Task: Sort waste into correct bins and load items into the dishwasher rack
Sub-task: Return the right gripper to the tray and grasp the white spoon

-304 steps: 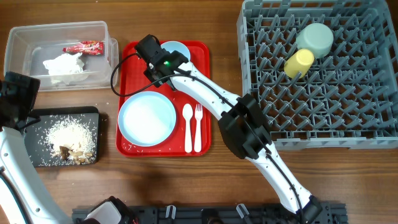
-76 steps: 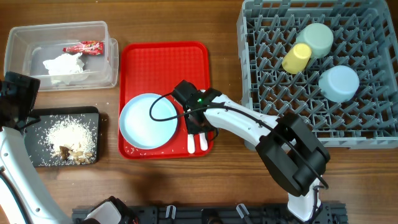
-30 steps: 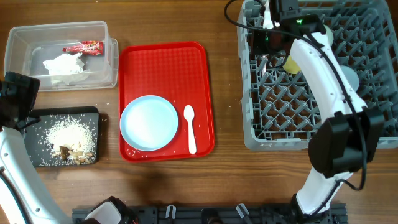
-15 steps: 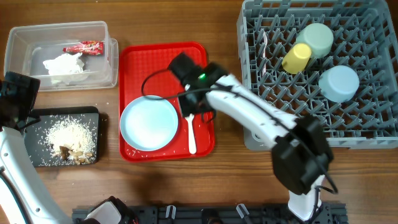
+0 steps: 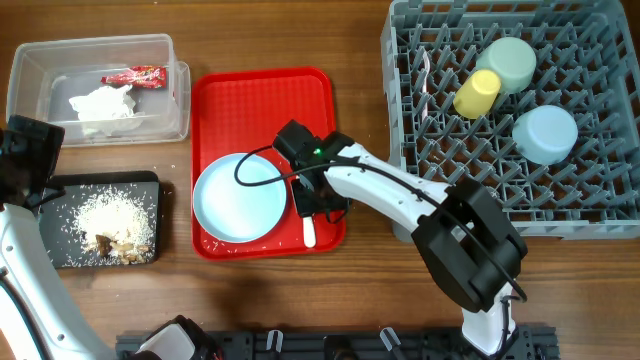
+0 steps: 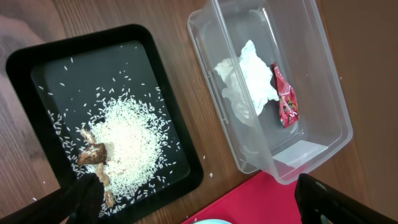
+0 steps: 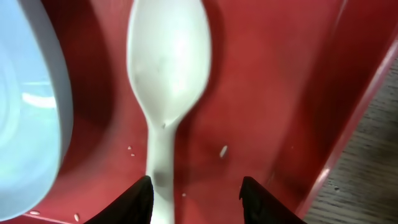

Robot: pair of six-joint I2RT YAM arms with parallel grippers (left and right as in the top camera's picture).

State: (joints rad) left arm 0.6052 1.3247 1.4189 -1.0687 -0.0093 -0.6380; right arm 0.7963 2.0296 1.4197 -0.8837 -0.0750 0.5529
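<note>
1. While the right end effector [image 5: 315, 200] hangs low over the flat red serving tray [image 5: 265, 100], we see its fingers parted and straddling the handle of the white plastic spoon [image 7: 168, 68]; nothing is clamped.
2. We note in the right wrist view that the spoon lies flat on the red surface, bowl away from the fingers, with the handle closer to the finger on the picture's left.
3. We find the round pale-blue plate [image 5: 225, 205] on the same tray, just beside the spoon, its rim filling the left edge of the right wrist view.
4. We see the left end effector [image 6: 199, 202] wide open and holding nothing, poised above the gap between the two bins at the worktop's [image 5: 300, 310] left side.
5. We count both pieces of dry waste in the clear plastic tub [image 5: 30, 110]: the crumpled white napkin [image 5: 102, 103] and, touching its edge, the red foil wrapper [image 5: 133, 76].
6. We see the shallow black tray [image 5: 100, 178] near the tub, carrying a heap of white rice crumbs [image 6: 124, 137] with brown food scraps [image 6: 93, 154] at its edge.
7. We find the grey dishwasher rack [image 5: 480, 160] on the right, loaded with the mint-green bowl [image 5: 507, 62], the yellow cup [image 5: 479, 93] touching it, the pale-blue bowl [image 5: 545, 134] nearby, and the white fork [image 5: 424, 72] standing among the pegs near its left wall.
</note>
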